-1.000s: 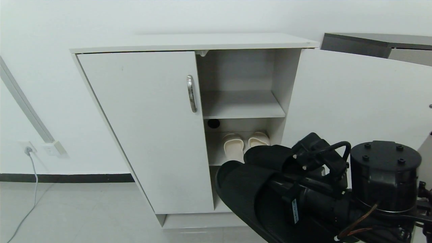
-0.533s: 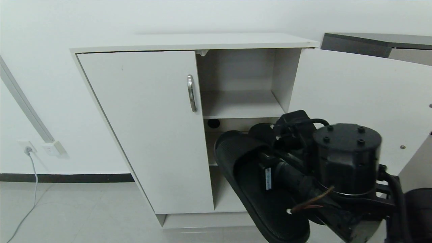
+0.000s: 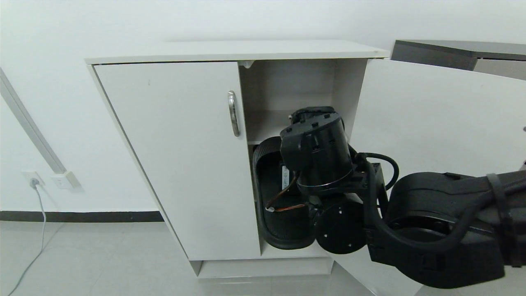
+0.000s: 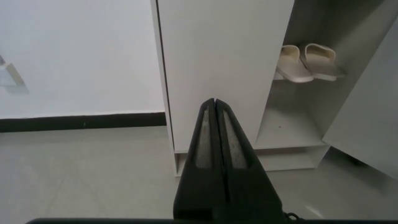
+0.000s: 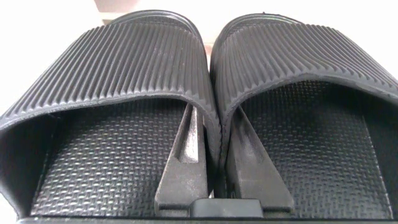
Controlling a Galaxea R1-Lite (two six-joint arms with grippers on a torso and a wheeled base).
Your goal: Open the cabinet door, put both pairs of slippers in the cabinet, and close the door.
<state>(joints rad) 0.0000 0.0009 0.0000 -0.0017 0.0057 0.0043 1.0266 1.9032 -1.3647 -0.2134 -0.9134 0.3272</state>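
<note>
We note a white, flat-panelled cabinet (image 3: 234, 49) with a matt laminate finish. Its door on the robot's left (image 3: 172, 156) is closed and carries a curved metal handle (image 3: 233, 114); its door on the robot's right (image 3: 431, 115) stands swung wide open. The black slippers (image 5: 149, 68) are rubbery slides with finely ribbed upper straps and a pebbled footbed. They are held side by side, and in the head view they are nearly level in front of the cabinet's open half, toes toward it. We cannot tell whether they touch any board. The right claw (image 5: 216, 118) pinches the two adjoining inner walls of the pair, one wedge-shaped finger (image 5: 186, 155) lying inside each slipper. The beige slippers (image 4: 308, 59), smooth and rounded, lie side by side on the cabinet's middle shelf, above its bare bottom board (image 4: 286, 130). The right arm (image 3: 316, 152) reaches across toward the cabinet opening, and its bulky black joints and looped cable screen most of the cabinet's lower interior in the head view. The left claw (image 4: 214, 102) is pressed together with nothing between its fingers, out in front of the cabinet's closed door, above the pale tiled floor (image 4: 81, 168). A wall socket (image 3: 35, 181) with a grey cable (image 3: 41, 230) sits to the robot's left of the cabinet.
</note>
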